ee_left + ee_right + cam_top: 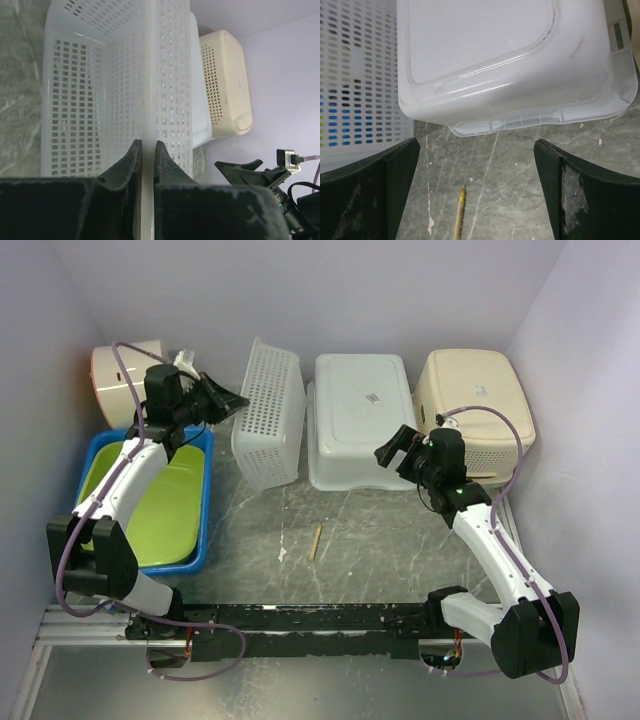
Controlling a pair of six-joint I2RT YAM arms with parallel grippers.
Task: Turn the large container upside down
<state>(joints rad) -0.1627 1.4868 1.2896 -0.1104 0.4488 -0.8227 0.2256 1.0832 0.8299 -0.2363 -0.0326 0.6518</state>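
— What is your left pincer doing?

— My left pincer (147,146) is pinching together on a thin wall of the white basket (75,100). One finger (131,155) is pressing on each face of that wall.

— Where is the basket sitting?

— It is standing tipped up on its side, stretching straight ahead of that pincer, with its lower edge resting on the table (380,550). I am gripping it at the raised edge.

— What is lying past it?

— A white tub (360,420) is sitting upside down just beside the basket, on the far side from my left pincer. A beige basket (480,405), also turned over, is sitting beyond the tub.

— And your right pincer?

— My right pincer (476,144) is hanging with its fingers spread wide apart, holding nothing. The near rim of the tub is lying just ahead of it, and the white basket is showing off to its left. A pencil (460,215) is lying on the table below, between the two fingers.

— Anything behind your left pincer?

— A blue tray (200,530) is sitting under my left arm, and a green tray (160,510) is lying inside it.
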